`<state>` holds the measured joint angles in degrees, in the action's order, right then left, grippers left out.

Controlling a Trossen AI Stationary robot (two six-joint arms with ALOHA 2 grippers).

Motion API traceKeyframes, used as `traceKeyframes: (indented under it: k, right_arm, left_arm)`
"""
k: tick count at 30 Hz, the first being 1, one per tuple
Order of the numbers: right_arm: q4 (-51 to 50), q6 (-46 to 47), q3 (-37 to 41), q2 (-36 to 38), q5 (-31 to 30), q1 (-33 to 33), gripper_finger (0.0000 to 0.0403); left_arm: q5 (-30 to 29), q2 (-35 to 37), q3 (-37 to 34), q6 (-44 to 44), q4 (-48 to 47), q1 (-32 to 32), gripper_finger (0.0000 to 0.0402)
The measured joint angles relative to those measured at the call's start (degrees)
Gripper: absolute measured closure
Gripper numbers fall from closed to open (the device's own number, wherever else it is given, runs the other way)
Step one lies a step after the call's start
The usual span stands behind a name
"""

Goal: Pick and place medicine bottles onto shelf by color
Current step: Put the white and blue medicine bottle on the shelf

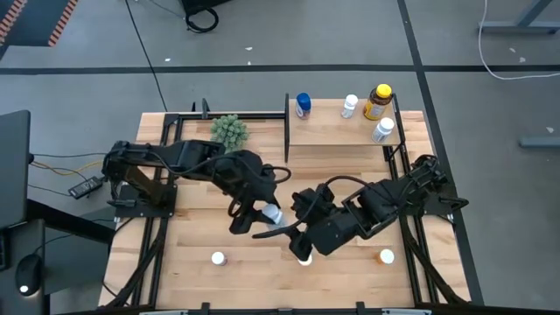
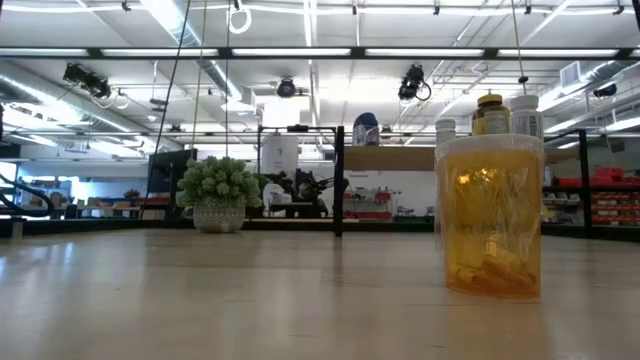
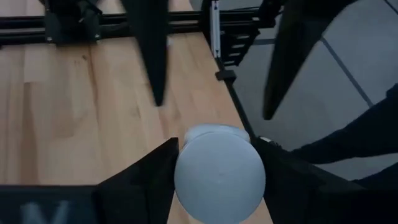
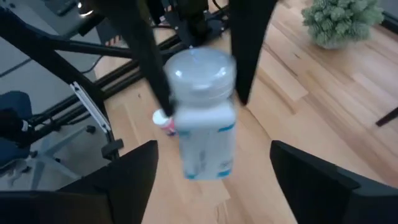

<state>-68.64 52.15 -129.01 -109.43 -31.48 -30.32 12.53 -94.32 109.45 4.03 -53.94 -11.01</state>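
Observation:
A white medicine bottle [image 1: 274,213] with a white cap and blue-printed label hangs above the middle of the table, with my left gripper [image 1: 255,212] shut on it. In the left wrist view its round white end [image 3: 217,177] fills the gap between my fingers. My right gripper [image 4: 214,146] faces it from the table's right, open, a finger on either side of the bottle's lower end [image 4: 205,165] and apart from it. On the shelf [image 1: 337,133] at the far right stand a blue bottle [image 1: 303,105], two white ones and a yellow-capped amber one [image 1: 378,102]. My left gripper pinches the bottle between its two fingers [image 4: 158,93], on the sides of its upper part just under the cap [image 4: 181,102]. The fingers slant down from the table's left. The bottle is clear of the table, cap end toward my wrist, body reaching past the fingertips.
A white-capped bottle [image 1: 218,258], another [image 1: 304,259] under my right gripper and an orange bottle [image 1: 386,256] stand near the front edge. The orange one looms large in the low view [image 2: 492,215]. A green plant [image 1: 229,129] sits left of the shelf's black divider [image 1: 287,127].

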Motion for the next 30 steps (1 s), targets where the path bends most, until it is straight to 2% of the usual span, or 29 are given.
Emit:
traceKeyframes:
  k: [4,8,12,17,26,30]
  right_arm:
    - [0.0,-1.2,0.0,0.0,0.4,0.3,0.0056]
    - [2.4,-1.7,0.0,0.0,0.4,0.3,0.0049]
    - [2.8,-1.0,0.0,0.0,0.3,0.5,0.0049]
    - [2.8,-1.1,0.0,0.0,-0.2,1.3,0.0055]
    - [3.0,-1.3,0.0,0.0,0.4,1.3,0.0083]
    - [3.1,-1.3,0.0,0.0,0.4,1.3,0.0107]
  left_arm:
    - [0.2,0.0,0.0,1.6,1.2,-0.2,0.0204]
    - [0.0,0.0,0.0,2.2,3.6,-0.2,0.0218]
    - [0.2,0.0,-0.1,4.3,7.2,-0.1,0.0207]
    - [2.5,0.0,-0.1,4.9,9.2,-0.2,0.0193]
    - [2.7,0.3,-0.1,5.8,9.6,0.0,0.0215]
    - [2.6,0.5,-0.1,5.8,9.6,0.0,0.0196]
